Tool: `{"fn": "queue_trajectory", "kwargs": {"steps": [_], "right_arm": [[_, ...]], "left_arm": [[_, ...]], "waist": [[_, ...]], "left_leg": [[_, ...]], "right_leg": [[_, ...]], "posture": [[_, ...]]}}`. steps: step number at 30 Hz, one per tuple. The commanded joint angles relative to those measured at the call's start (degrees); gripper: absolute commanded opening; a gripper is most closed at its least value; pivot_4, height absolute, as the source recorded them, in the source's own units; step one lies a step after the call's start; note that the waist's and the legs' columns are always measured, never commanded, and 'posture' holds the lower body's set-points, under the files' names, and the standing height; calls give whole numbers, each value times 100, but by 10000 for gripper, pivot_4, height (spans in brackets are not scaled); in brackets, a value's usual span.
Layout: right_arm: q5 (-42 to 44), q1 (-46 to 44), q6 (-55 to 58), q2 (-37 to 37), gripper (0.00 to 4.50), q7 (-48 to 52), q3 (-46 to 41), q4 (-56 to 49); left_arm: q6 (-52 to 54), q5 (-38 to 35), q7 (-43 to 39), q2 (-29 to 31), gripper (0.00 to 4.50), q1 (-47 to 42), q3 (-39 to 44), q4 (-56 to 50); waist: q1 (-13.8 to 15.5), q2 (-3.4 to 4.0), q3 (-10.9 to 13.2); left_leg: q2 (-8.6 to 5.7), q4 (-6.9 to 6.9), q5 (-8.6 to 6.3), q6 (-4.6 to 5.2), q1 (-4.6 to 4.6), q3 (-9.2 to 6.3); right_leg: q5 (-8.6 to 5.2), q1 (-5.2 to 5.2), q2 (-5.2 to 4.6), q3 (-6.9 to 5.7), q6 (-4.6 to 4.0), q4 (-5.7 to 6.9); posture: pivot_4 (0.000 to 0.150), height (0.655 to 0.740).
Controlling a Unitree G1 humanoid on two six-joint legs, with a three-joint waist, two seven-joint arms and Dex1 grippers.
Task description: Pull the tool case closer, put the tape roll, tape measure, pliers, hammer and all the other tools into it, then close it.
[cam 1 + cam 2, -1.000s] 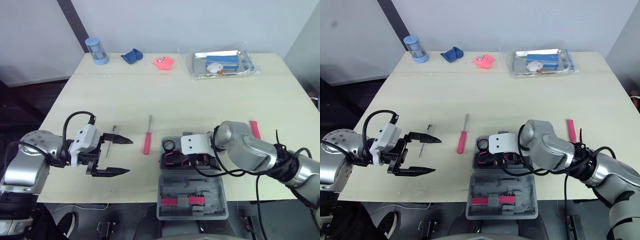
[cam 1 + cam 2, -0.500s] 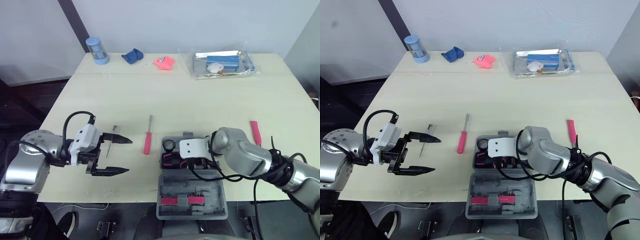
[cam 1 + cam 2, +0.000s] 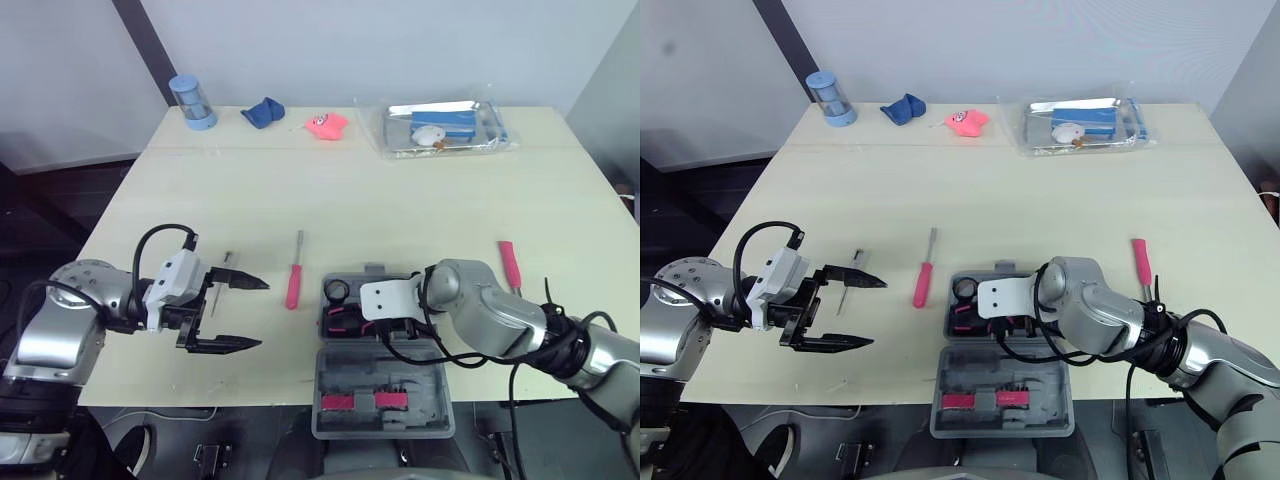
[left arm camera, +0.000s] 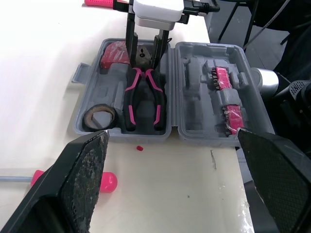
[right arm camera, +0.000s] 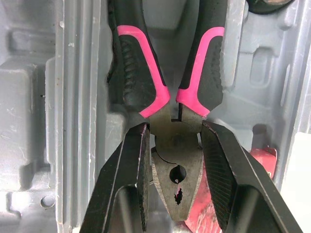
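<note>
Left gripper [image 3: 262, 314]: held over the table [image 3: 400, 200] near the front left edge, fingers pointing toward the case. Jaws wide, holding nothing.

Thin tool [image 3: 850, 275]: lies on the table just beyond the upper finger of the left gripper. Its type cannot be told.

Screwdriver [image 3: 295, 275]: red handle, shaft pointing away from the robot. It lies on the table between the left gripper and the case, apart from both.

Case [image 3: 340, 370]: grey, open flat at the front edge of the table, with the lid half nearest the robot. The lid holds two pink bit holders [image 4: 223, 80].

Tape roll [image 4: 99, 116]: seated in the far left corner of the case base.

Pliers [image 4: 144, 97]: pink and black handles, lying in the moulded recess of the base beside the tape roll.

Right gripper [image 5: 175, 128]: lowered into the base. Jaws narrow, one finger on each side of the pliers at the joint, closed on the head.

Red item [image 5: 262, 155]: in the base beside the pliers head. Its type cannot be told.

Pink-handled tool [image 3: 510, 265]: on the table to the right of the case, apart from it.

Far edge of the table, left to right: blue cylinder [image 3: 194, 102], blue cloth [image 3: 264, 111], pink object [image 3: 326, 124], clear bag [image 3: 445, 125].
</note>
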Motion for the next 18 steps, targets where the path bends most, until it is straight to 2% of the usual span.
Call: {"fn": "queue_trajectory", "kwargs": {"steps": [1,7,8,11,14,18], "right_arm": [[-21,-37,-32,137,11196,-25,-132,-59],[2,78,-201,128,11196,1,-183,51],[26,102,-226,98,15791,39,-189,41],[1,193,-285,81,24406,-16,-289,43],[1,197,-278,71,37620,-62,-485,37],[283,216,-173,-53,37620,115,-923,-187]], "left_arm": [[-12,-134,-189,31,44793,-56,67,-167],[58,-142,-140,4,44793,-80,36,-246],[66,-145,-139,4,44984,-77,39,-253],[87,-157,-133,8,45000,-46,63,-284],[116,-171,-116,16,45000,-22,78,-315],[151,-190,-98,31,45000,-5,107,-342]], "waist": [[-5,0,0],[-8,0,0],[-7,-1,0],[5,0,0],[9,0,0],[12,0,0]], "left_leg": [[0,0,0,0,0,0],[1,0,0,0,2,0],[1,0,0,0,2,0],[1,0,0,0,2,0],[0,0,0,0,1,1],[0,-1,0,0,1,1]], "right_leg": [[0,0,0,0,0,0],[0,0,2,0,0,2],[0,0,2,0,0,2],[0,0,2,0,0,1],[0,0,1,1,0,0],[0,0,1,0,0,-1]], "posture": [[1500,7400],[1500,7400],[1500,7400],[1500,7400],[1500,7400],[1500,7400]]}}
